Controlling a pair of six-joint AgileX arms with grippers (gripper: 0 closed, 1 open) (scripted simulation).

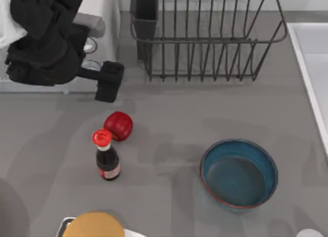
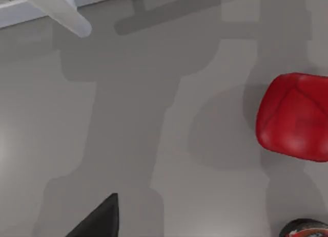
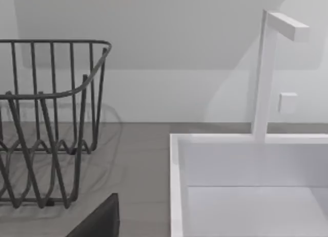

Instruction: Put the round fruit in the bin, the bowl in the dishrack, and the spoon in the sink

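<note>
The round fruit (image 1: 118, 125) is a glossy red ball on the grey table, left of centre, and it lies close in the left wrist view (image 2: 294, 116). My left gripper (image 1: 109, 88) hovers just behind it, in front of the microwave. The blue bowl (image 1: 239, 173) with a red-brown rim stands upright at the front right, nothing in it. At the back stands the dark wire dishrack (image 1: 205, 37) (image 3: 51, 119). The white sink (image 1: 313, 63) (image 3: 251, 186) runs along the right edge. A dark part of my right gripper (image 3: 97, 221) faces the sink. The spoon and the bin are out of view.
A red-capped dark sauce bottle (image 1: 106, 156) stands right in front of the fruit, almost touching it. An orange-yellow round thing (image 1: 94, 225) sits at the front edge. The white microwave (image 1: 100, 17) is at the back left. A white faucet (image 3: 266, 73) rises behind the sink.
</note>
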